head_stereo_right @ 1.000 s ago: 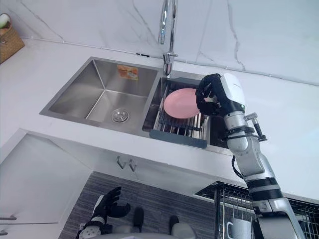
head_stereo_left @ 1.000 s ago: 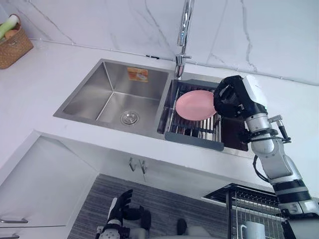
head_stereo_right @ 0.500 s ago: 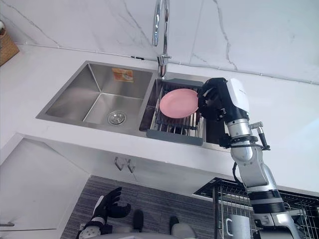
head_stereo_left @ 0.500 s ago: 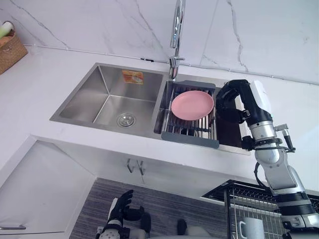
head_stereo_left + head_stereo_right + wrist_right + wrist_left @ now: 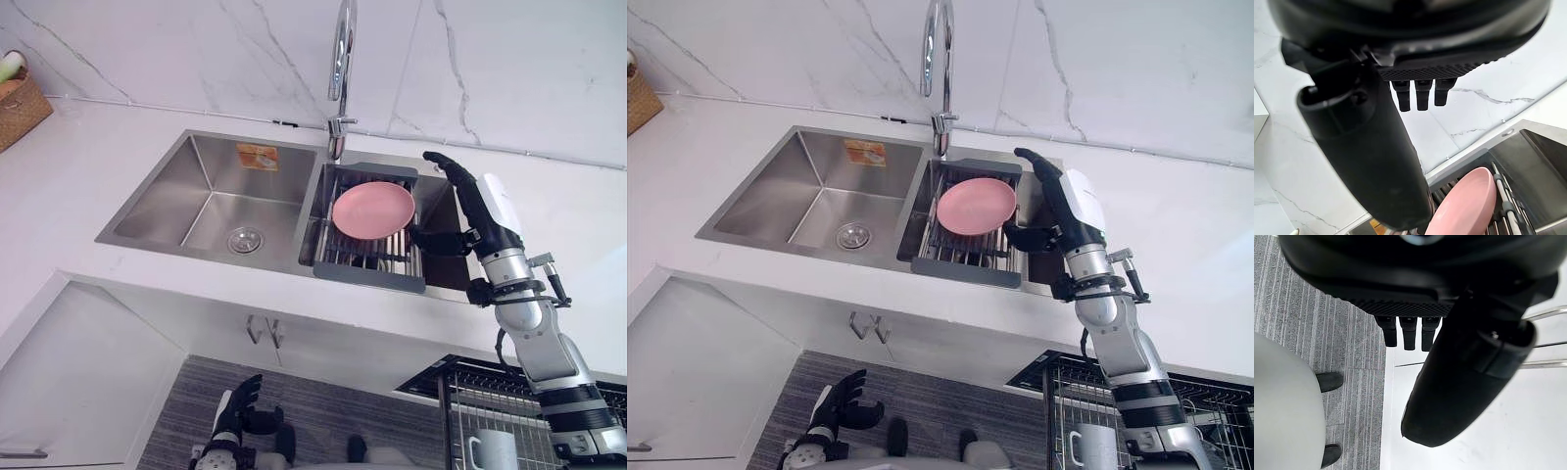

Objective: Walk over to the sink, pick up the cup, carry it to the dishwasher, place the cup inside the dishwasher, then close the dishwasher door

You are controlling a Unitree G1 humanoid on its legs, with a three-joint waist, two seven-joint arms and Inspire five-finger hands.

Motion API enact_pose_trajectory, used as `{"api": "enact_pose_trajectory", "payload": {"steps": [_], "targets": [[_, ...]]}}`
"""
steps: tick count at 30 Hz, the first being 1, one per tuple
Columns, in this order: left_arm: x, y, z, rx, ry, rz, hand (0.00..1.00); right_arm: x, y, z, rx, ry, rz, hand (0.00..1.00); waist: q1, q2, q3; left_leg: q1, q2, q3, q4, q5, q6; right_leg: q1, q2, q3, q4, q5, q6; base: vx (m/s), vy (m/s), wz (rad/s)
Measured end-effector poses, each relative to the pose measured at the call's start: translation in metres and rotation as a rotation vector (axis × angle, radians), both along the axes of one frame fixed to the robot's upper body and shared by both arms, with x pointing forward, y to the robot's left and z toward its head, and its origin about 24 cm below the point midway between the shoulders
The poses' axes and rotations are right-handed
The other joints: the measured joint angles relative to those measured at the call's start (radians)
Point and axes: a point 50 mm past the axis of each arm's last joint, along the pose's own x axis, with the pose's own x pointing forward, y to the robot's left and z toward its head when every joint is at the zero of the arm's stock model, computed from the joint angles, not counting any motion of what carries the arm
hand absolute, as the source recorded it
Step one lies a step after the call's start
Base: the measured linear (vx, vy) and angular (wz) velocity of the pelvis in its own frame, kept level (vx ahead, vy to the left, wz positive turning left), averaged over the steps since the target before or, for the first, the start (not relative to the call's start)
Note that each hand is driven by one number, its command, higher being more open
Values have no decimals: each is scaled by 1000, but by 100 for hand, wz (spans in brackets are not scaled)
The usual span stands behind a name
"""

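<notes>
R hand [image 5: 477, 217], dark w/ white back cover, hovers over the right end of the double-bowl stainless steel sink [image 5: 211, 174]. Its fingers are straight and spread wide, thumb stuck out toward the round pink plate [image 5: 372, 209], gripping nothing. Plate leans in the dark grey slatted drain rack [image 5: 367, 277] that fills the sink's right bowl. Thumb tip is just beside the plate's right rim; touching or not, can't tell. Left bowl has a round metal drain [image 5: 245, 238] & an orange sticker [image 5: 257, 154] on its back wall. Tall chrome tap [image 5: 340, 69] rises at the sink's back edge, between the bowls. Woven wicker basket [image 5: 20, 103] sits at the far left corner of the white marble worktop [image 5: 88, 171]. White cup w/ handle [image 5: 495, 452] stands in the wire dishwasher rack [image 5: 460, 387], below the worktop's front edge on the right, well apart from both hands. L hand [image 5: 235, 416] hangs low over the grey striped floor [image 5: 323, 401], fingers relaxed, loosely open.
</notes>
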Motion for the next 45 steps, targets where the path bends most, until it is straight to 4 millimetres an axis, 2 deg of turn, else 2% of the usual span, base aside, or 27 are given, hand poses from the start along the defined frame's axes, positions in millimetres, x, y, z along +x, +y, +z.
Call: {"api": "enact_pose_trajectory", "payload": {"steps": [2,3,19,25,33,38,45], "targets": [[0,0,0,0,1,-1,90,-1,2,-7,3,28,7,90,0,0,0,1,0,1,0,0,0,0,0,1,-1,0,0,0,0,0],[0,0,-2,3,15,-4,90,-1,7,-19,14,75,19,90,0,5,-4,4,1,5,0,-1,-1,4,1,4,-5,2,1,0,0,0],[-5,4,-4,-21,33,63,90,2,4,-21,-26,93,-28,90,5,4,-12,41,18,8,5,-4,-4,58,11,-25,-36,15,-8,2,-13,1],[-7,8,-4,-29,29,128,90,10,1,-17,-50,91,-56,90,25,2,-13,58,21,3,0,-7,-13,78,11,-50,-32,12,-4,-26,-16,5],[-4,8,-2,-30,15,126,90,20,4,-35,-143,197,-22,90,39,-8,-9,40,9,-8,0,-11,-11,72,-4,-80,-41,5,4,-11,9,9],[-1,8,0,-31,-3,124,90,24,-6,-50,-155,289,-52,90,57,-16,-4,23,-2,-20,3,-5,-9,65,-15,-98,-40,5,10,54,5,10],[0,9,1,-38,-7,137,90,32,0,-49,-208,292,-37,90,56,-25,4,22,-5,-14,5,-2,-5,65,-22,-110,-34,5,9,40,-7,4]]}}
